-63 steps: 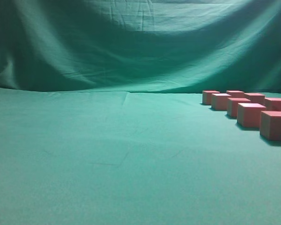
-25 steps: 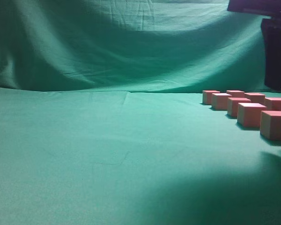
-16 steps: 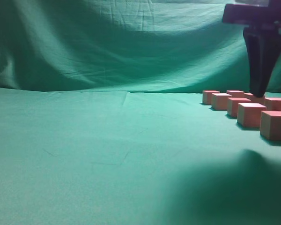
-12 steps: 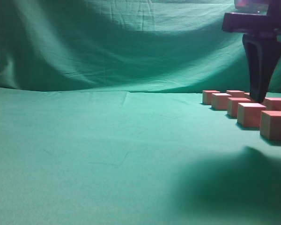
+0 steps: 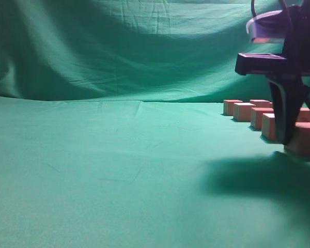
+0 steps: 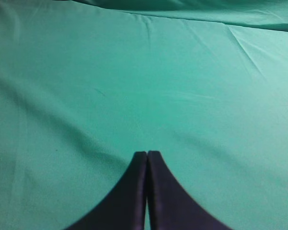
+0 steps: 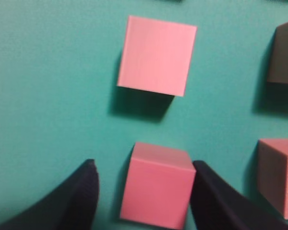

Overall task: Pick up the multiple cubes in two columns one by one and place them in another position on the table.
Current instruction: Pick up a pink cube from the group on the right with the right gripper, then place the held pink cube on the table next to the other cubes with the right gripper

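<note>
Straddling the nearest cube (image 7: 157,184), my right gripper (image 7: 144,191) stands open, one finger on each side with a gap to spare; nothing is held yet. The cubes (image 5: 258,114) sit in two columns at the right of the green counter (image 5: 119,165), running from near to far. To grip well, I judge the gripper should come fully down, centre over the block, and close on its flat side faces, clear of the next cube (image 7: 157,55) beyond. A cube has no long axis; its faces lie roughly square to the fingers. My left gripper (image 6: 147,160) is closed, empty, over bare cloth.
</note>
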Robot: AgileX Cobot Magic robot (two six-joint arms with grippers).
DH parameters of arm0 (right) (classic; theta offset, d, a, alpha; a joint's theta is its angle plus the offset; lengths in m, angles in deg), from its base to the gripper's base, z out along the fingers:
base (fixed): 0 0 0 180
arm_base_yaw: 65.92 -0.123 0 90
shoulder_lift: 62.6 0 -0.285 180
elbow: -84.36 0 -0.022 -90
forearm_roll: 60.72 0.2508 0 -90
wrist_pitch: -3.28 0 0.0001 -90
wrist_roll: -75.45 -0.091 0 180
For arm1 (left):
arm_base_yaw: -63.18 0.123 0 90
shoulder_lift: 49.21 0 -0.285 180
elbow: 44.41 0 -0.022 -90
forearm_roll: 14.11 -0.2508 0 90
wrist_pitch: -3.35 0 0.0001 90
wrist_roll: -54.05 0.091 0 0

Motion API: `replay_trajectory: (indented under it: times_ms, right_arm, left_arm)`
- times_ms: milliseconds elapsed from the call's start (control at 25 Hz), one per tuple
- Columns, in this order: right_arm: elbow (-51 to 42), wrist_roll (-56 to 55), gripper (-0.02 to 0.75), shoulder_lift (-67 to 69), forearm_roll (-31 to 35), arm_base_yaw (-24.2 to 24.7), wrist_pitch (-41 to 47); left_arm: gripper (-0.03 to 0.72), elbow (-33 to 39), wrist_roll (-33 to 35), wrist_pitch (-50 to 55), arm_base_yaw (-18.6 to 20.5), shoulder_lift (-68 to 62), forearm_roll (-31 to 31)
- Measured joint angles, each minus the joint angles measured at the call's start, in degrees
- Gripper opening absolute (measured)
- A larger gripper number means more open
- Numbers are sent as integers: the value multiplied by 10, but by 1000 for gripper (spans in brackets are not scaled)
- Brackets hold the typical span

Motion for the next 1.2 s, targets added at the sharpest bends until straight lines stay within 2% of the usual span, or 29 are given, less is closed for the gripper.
replay_trajectory:
  times_ms: [120, 200, 320, 600, 880, 1200]
  right_arm:
    - [0, 0, 256, 5, -2, 0, 0]
    - [4, 0, 265, 5, -2, 0, 2]
    - [30, 20, 265, 1, 9, 0, 55]
    - [189, 235, 265, -9, 112, 0, 226]
    - [349, 342, 265, 74, 123, 0, 271]
    - [446, 444, 265, 199, 123, 0, 280]
  left_arm:
    - [0, 0, 0, 0, 0, 0, 0]
    - [0, 0, 0, 0, 0, 0, 0]
    - [0, 0, 0, 0, 0, 0, 0]
    - [0, 0, 0, 0, 0, 0, 0]
    - [0, 0, 0, 0, 0, 0, 0]
    - [0, 0, 0, 0, 0, 0, 0]
